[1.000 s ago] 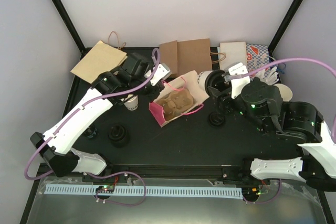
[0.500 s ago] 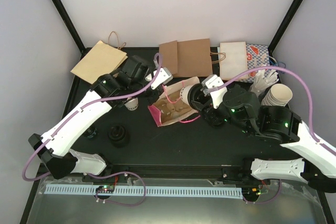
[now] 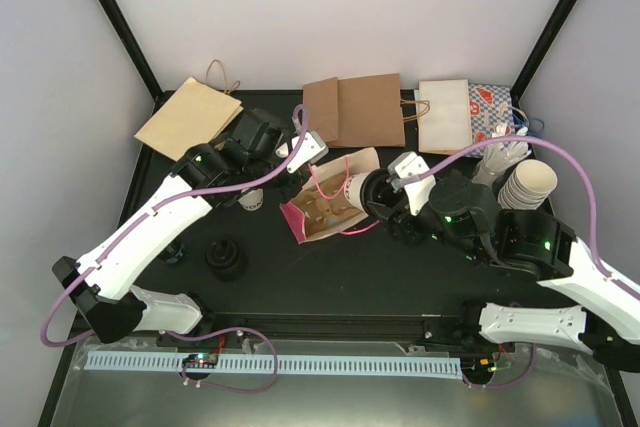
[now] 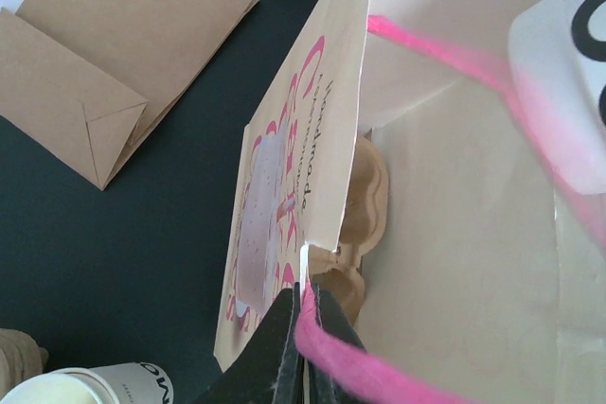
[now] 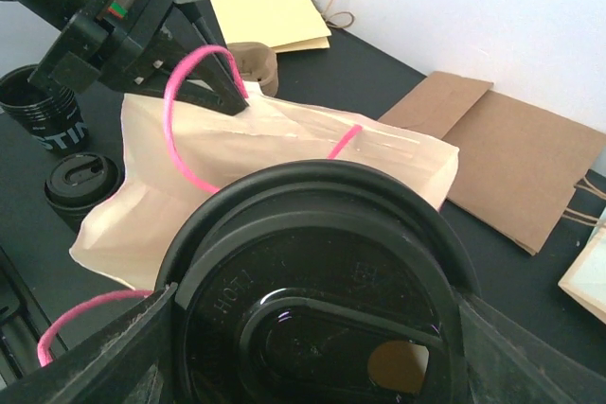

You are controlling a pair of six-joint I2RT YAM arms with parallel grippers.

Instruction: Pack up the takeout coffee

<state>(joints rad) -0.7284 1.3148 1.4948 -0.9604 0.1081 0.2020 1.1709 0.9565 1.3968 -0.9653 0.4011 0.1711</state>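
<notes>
The takeout coffee [image 3: 352,185] is a white cup with dark print and a black lid [image 5: 312,281]. My right gripper [image 3: 375,192] [image 5: 312,328] is clamped on it at the lid's sides and holds it tipped on its side at the mouth of the pale bag with pink print [image 3: 345,162] [image 5: 189,177] [image 4: 454,234]. My left gripper [image 3: 308,159] [image 4: 305,328] is shut on the bag's pink handle [image 4: 379,371] and holds the mouth up. A cardboard cup carrier [image 3: 325,209] [image 4: 365,196] lies inside the bag.
A small open white cup [image 3: 250,199] stands beside the left arm. Black lids [image 3: 225,257] sit front left. Flat brown bags [image 3: 355,107] [image 3: 185,115] and a white bag [image 3: 445,112] lie at the back. A stack of cream cups [image 3: 530,185] is at the right.
My right gripper has moved the lidded cup a little left and down at the bag's mouth. My left gripper has kept its hold on the pink handle.
</notes>
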